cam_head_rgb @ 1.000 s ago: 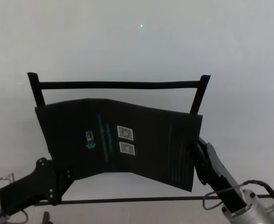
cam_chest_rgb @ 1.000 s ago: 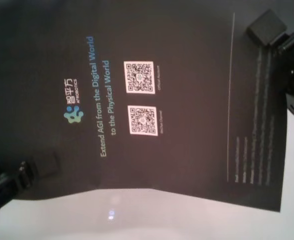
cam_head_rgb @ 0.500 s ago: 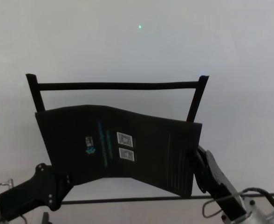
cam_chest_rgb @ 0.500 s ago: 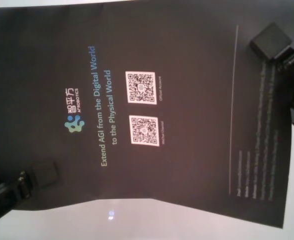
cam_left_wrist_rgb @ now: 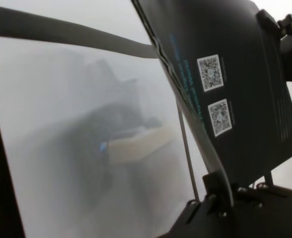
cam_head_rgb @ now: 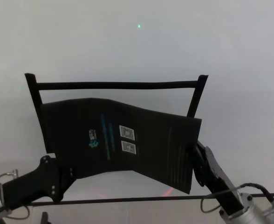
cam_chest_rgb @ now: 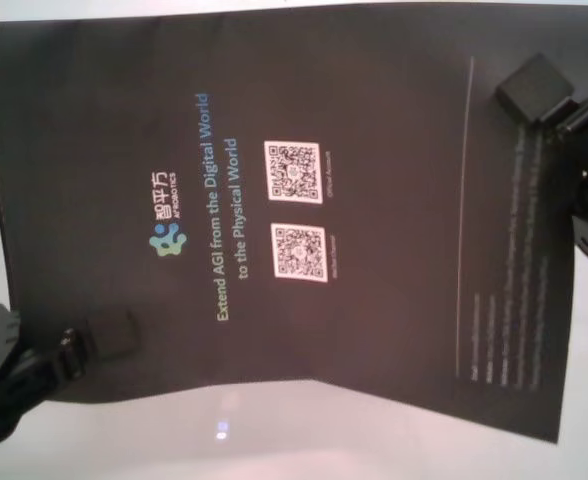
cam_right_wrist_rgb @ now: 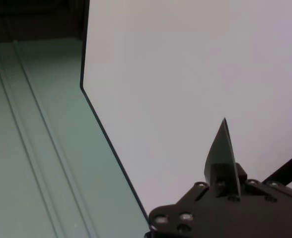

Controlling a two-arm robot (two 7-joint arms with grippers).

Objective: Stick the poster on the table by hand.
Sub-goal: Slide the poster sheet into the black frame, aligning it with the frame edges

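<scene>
The poster point(cam_head_rgb: 123, 140), a black sheet with two white QR codes and a blue-green logo, hangs slightly bowed above the white table point(cam_head_rgb: 127, 42). It overlaps the lower part of the black tape frame point(cam_head_rgb: 118, 85). My left gripper point(cam_head_rgb: 65, 179) is shut on its near left corner, and the clamped pad point(cam_chest_rgb: 114, 333) shows in the chest view. At the sheet's right edge my right gripper point(cam_head_rgb: 193, 158) is shut on it too point(cam_chest_rgb: 536, 88). The left wrist view shows the poster point(cam_left_wrist_rgb: 235, 89) from the side above the gripper point(cam_left_wrist_rgb: 218, 191). Only a thin sliver of sheet point(cam_right_wrist_rgb: 224, 146) shows in the right wrist view.
Tape strips mark a rectangle on the table: a thick far strip and two side strips point(cam_head_rgb: 34, 91) point(cam_head_rgb: 197, 95). The right wrist view shows the table's edge point(cam_right_wrist_rgb: 106, 139), with green floor point(cam_right_wrist_rgb: 32, 148) beyond it.
Both arms still hold the poster. It has shifted a little to the right in the chest view, and the left gripper has come slightly inward with it.
</scene>
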